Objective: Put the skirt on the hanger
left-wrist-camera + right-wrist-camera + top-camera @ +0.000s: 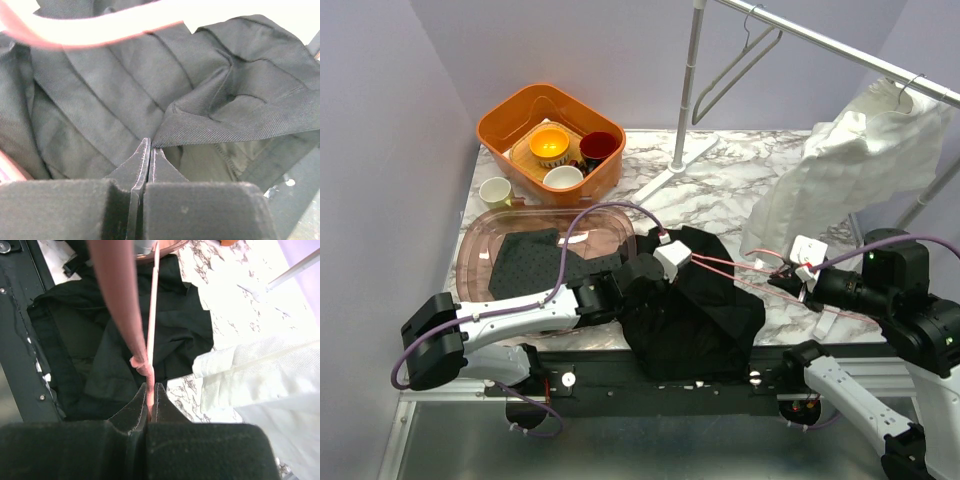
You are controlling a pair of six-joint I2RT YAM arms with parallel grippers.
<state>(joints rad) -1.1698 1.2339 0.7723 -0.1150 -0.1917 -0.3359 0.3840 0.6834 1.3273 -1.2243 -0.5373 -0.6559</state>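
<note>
we see the skirt (695, 300) lying crumpled on the table (720, 200) at its near edge, between the two arms. the pink hanger (735, 268) is up in the air, with one end reaching over the skirt. the left gripper (648, 276) sits low on the skirt's left side, its jaws pressed together on the corner of a fold, as the left wrist view shows. the right gripper (786, 285) is just right of the skirt, clamped tight on a thin pink part of the hanger. behind it a white garment (850, 160) hangs from the rail (820, 40). a tray (480, 240) and a basket (500, 130) stand at far left.
</note>
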